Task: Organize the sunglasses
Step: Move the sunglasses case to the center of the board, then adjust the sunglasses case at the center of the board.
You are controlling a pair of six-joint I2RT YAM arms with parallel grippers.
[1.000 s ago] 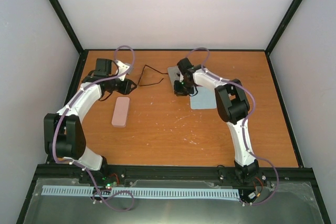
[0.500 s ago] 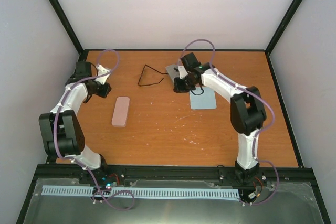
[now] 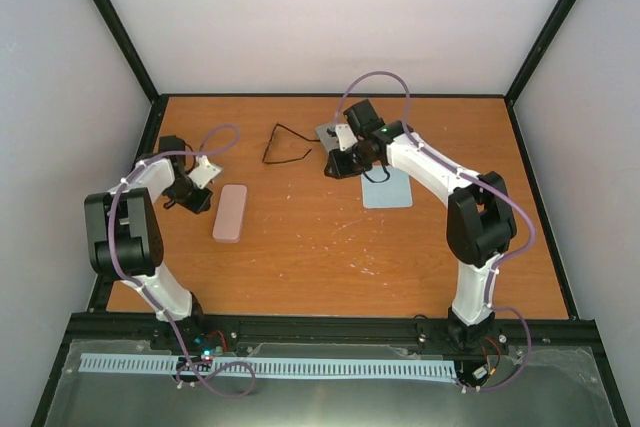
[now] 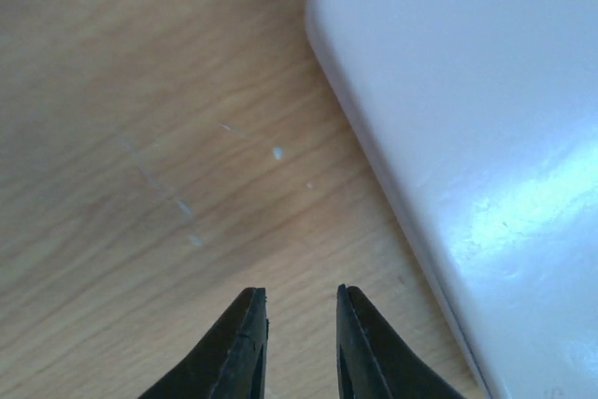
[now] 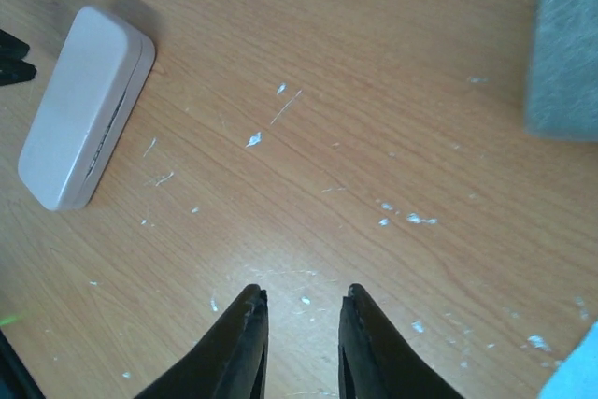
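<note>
Left pincer [image 4: 294, 329] has withdrawn beside the pink case [image 3: 230, 212]; it and the right pincer [image 5: 299, 329] stand slightly apart, empty. Sunglasses [image 3: 288, 157] lie far-centre on the table [image 3: 330, 247]: judged light, flimsy, fragile; grip at a hinge.

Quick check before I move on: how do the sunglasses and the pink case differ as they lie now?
The sunglasses are a thin black outline; the pink case is a solid, closed oblong. The sunglasses lie towards the back of the table, near its middle; the pink case lies nearer, to the left, beside the left gripper. Both rest on the table, and neither is gripped.
</note>
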